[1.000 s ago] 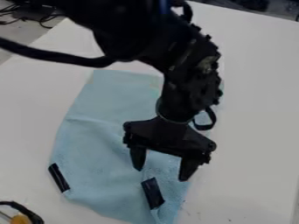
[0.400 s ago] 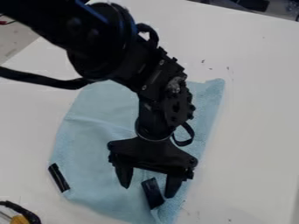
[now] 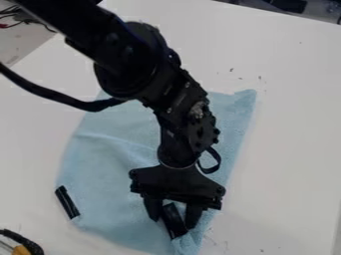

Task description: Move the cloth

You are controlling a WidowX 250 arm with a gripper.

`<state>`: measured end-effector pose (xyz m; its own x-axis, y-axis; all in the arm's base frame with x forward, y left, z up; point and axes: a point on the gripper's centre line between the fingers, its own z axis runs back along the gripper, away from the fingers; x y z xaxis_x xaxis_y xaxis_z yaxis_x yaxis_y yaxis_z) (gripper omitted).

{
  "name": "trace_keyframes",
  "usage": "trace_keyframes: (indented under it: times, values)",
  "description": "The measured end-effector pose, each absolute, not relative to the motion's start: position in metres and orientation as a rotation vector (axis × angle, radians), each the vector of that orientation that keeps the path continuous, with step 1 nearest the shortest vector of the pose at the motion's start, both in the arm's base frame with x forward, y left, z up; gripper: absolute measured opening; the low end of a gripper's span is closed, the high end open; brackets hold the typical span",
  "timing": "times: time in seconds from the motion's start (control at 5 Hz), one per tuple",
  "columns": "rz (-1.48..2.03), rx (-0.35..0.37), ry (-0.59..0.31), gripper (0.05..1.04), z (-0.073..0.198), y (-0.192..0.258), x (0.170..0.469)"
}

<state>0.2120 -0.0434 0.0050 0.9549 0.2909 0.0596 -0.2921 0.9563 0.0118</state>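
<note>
Fingers parted, the black gripper point(image 3: 174, 223) hangs low over the near part of the cloth, with one finger on either side of a dark strip point(image 3: 174, 220) there. It looks released to me, with a gap between the fingers and no pinch of fabric to be seen in it. The light blue cloth point(image 3: 110, 174) lies spread on the white table point(image 3: 293, 149), beneath the gripper and the black arm point(image 3: 183, 94), with a faint crease across its left part. A second dark strip point(image 3: 67, 202) sits at its left edge.

I'd judge the step in hand to be taking hold of the cloth, with the move itself still to do. Done well, it wants the fingertips brought right down to the fabric before they close, so that they gather a proper fold and don't just nip the strip. If the strip is loose, and I can't tell from where I stand, it could come away alone and leave the cloth behind. Too hard a push would press the tips into the table. Once there's a firm pinch, a small lift ought to come first, then a slow, low drag, since thin fabric like that will likely bunch or slip out if it's tugged.
</note>
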Motion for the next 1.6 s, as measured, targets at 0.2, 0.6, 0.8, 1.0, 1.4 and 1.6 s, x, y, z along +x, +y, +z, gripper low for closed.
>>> trace_keyframes:
  times: [0.2, 0.6, 0.8, 1.0, 1.4, 1.6]
  values:
    - [0.281, 0.006, -0.052, 0.523, 0.003, -0.041, 0.220]
    - [0.247, 0.059, -0.025, 0.203, 0.013, -0.034, 0.231]
    - [0.244, 0.104, -0.024, 0.085, 0.030, -0.034, 0.235]
    - [0.246, 0.148, -0.013, 0.060, 0.043, -0.038, 0.235]
    - [0.237, 0.193, -0.063, 0.059, 0.068, -0.064, 0.252]
    - [0.212, 0.211, -0.087, 0.059, 0.054, -0.090, 0.258]
